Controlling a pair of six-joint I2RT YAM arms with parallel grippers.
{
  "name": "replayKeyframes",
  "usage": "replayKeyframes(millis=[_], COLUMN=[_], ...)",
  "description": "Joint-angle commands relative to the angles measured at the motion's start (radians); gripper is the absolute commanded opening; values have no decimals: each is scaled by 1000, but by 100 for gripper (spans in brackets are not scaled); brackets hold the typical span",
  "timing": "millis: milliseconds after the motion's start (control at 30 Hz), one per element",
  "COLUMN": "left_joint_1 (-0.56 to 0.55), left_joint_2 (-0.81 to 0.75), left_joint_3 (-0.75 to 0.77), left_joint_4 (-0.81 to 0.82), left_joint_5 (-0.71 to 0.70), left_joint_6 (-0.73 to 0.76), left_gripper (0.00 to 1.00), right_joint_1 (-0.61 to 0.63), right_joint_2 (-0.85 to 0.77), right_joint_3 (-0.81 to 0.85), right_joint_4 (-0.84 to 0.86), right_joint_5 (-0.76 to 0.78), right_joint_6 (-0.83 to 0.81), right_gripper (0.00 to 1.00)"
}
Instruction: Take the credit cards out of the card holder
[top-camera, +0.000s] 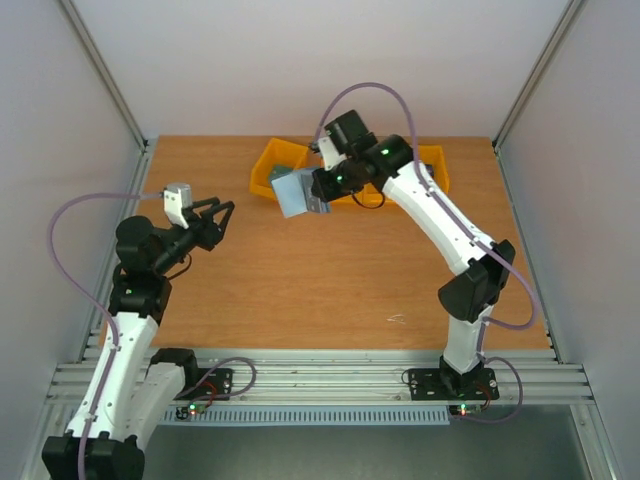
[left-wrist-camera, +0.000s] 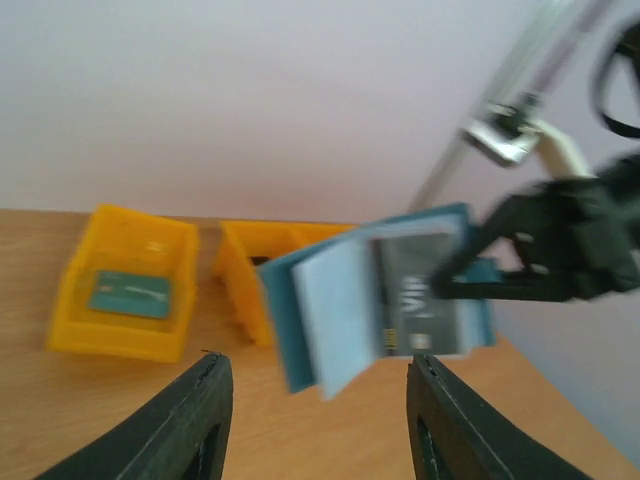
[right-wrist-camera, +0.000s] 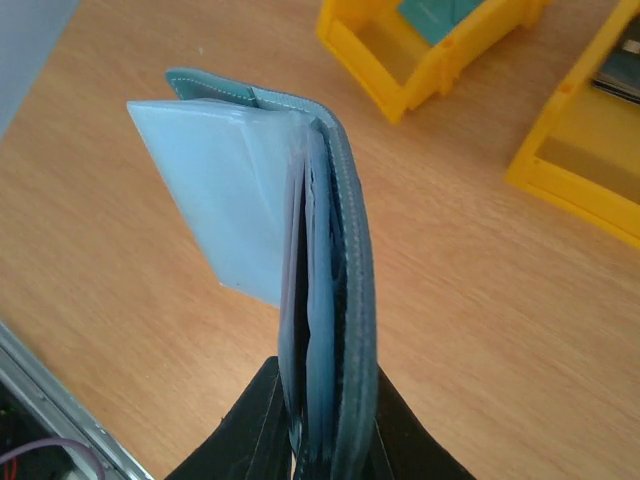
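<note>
My right gripper (top-camera: 312, 193) is shut on the slate-blue card holder (top-camera: 291, 190) and holds it above the table in front of the yellow bins. In the right wrist view the card holder (right-wrist-camera: 335, 250) stands edge-on between the black fingers (right-wrist-camera: 250, 425), with a light-blue inner flap fanned out to the left. The left wrist view shows the holder (left-wrist-camera: 340, 300) spread open with a dark grey credit card (left-wrist-camera: 422, 292) in its pocket. My left gripper (top-camera: 222, 207) is open and holds nothing. It sits well left of the holder and points toward it; its fingertips (left-wrist-camera: 212, 372) frame the holder from a distance.
Two yellow bins stand at the back of the table: the left bin (top-camera: 272, 166) holds a blue-green card (left-wrist-camera: 130, 293), and the right bin (top-camera: 432, 163) lies behind my right arm. A dark card (right-wrist-camera: 622, 70) lies in the right bin (right-wrist-camera: 585, 150).
</note>
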Motion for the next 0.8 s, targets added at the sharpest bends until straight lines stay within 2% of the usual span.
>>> replayKeyframes(millis=[0, 100, 233, 367, 533, 767], left_joint_1=[-56, -154, -243, -244, -240, -206], left_joint_2=[18, 51, 84, 74, 76, 82], left_joint_3=[29, 42, -14, -38, -38, -19], left_joint_4=[120, 122, 198, 213, 207, 162], left_joint_5=[311, 373, 282, 165, 191, 186], left_joint_6=[-28, 10, -69, -114, -97, -102], left_gripper=[49, 48, 47, 45, 43, 44], right_joint_1=[110, 158, 170, 170, 162, 141], right_joint_2=[33, 56, 31, -16, -87, -102], right_joint_3=[109, 145, 124, 59, -43, -52], right_joint_4=[-41, -37, 3, 55, 158, 155], right_joint_5=[132, 87, -57, -199, -329, -473], right_joint_6=[-11, -26, -25, -44, -72, -145], right_gripper=[1, 1, 1, 1, 1, 1])
